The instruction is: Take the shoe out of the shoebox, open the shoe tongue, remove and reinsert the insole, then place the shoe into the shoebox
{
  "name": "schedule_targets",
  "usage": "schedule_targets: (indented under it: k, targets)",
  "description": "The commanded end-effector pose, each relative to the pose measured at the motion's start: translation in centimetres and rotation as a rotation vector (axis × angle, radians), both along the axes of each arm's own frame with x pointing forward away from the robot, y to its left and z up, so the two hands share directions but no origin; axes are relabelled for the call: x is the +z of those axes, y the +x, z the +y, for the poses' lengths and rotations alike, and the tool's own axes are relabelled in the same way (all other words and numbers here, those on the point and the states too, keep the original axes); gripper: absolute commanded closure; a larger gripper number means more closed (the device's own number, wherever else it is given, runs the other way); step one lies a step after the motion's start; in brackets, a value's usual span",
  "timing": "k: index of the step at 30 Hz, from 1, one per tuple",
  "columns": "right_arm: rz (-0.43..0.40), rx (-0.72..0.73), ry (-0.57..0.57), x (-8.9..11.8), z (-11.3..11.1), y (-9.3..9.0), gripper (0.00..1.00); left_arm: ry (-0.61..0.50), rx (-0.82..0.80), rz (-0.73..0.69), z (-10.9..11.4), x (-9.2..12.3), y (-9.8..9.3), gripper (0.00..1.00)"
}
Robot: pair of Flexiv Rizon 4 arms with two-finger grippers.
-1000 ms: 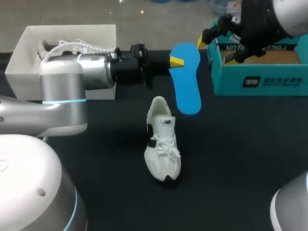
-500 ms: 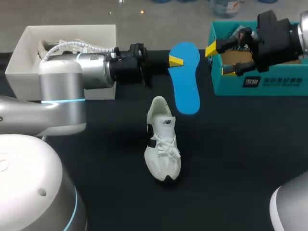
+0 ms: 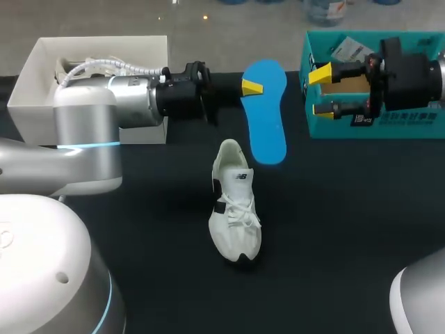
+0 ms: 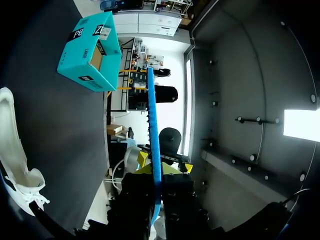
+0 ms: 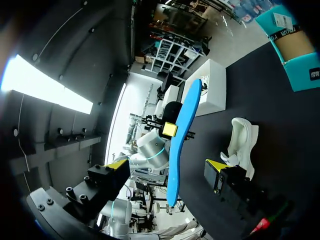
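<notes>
The blue insole (image 3: 268,115) hangs above the table with my left gripper (image 3: 253,87) shut on its far end. In the left wrist view the insole (image 4: 152,125) shows edge-on, running out from between the closed fingers of the gripper (image 4: 156,172). The white shoe (image 3: 235,202) lies on the black table just in front of the insole, toe towards me. My right gripper (image 3: 320,91) is wide open in front of the teal shoebox (image 3: 375,118), pointing left at the insole and apart from it. In the right wrist view the insole (image 5: 182,135) stands ahead of the open gripper (image 5: 167,167), with the shoe (image 5: 242,142) beside it.
An open white box (image 3: 42,104) with something pale inside stands at the back left, behind my left arm. The teal shoebox takes up the back right corner. Bare black tabletop (image 3: 348,229) spreads to the right of the shoe and in front of it.
My right gripper has come down from above the shoebox and turned to point left at the insole. The left gripper, the insole and the shoe have barely moved.
</notes>
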State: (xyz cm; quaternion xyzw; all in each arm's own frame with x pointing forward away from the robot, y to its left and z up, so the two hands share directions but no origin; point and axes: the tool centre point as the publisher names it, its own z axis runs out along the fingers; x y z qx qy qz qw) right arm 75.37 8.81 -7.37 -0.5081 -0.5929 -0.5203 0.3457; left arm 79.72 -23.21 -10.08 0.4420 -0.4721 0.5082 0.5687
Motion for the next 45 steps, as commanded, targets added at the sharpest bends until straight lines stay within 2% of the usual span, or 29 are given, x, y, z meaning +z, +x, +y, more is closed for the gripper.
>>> schedule_targets:
  k: [1,13,20,24,28,32,41,45]
  targets:
    - [-0.022,0.022,0.110,-1.1,0.0,0.0,0.00,-0.001,0.000,-0.006,0.1,0.3,-0.1,1.00]
    - [-0.003,0.034,0.126,-3.1,-0.7,-0.3,0.00,0.015,-0.001,-0.014,0.2,0.2,-0.1,1.00]
    - [-0.002,0.029,0.131,-3.1,-0.7,-0.2,0.00,0.013,-0.003,-0.021,0.2,0.3,-0.2,1.00]
    - [-0.002,0.029,0.131,-3.1,-0.7,-0.2,0.00,0.027,0.016,-0.083,0.3,0.0,-0.2,1.00]
    - [-0.002,0.029,0.131,-3.1,-0.7,-0.2,0.00,0.013,0.072,-0.235,0.5,-0.1,-0.1,1.00]
    - [-0.002,0.029,0.131,-3.1,-0.7,-0.2,0.00,0.028,0.156,-0.640,0.4,-0.2,0.3,1.00]
    - [-0.002,0.029,0.131,-3.1,-0.7,-0.2,0.00,0.031,0.182,-1.043,0.3,1.0,0.6,1.00]
    - [-0.002,0.029,0.131,-3.1,-0.7,-0.2,0.00,-0.031,0.225,-1.202,0.6,1.2,0.7,1.00]
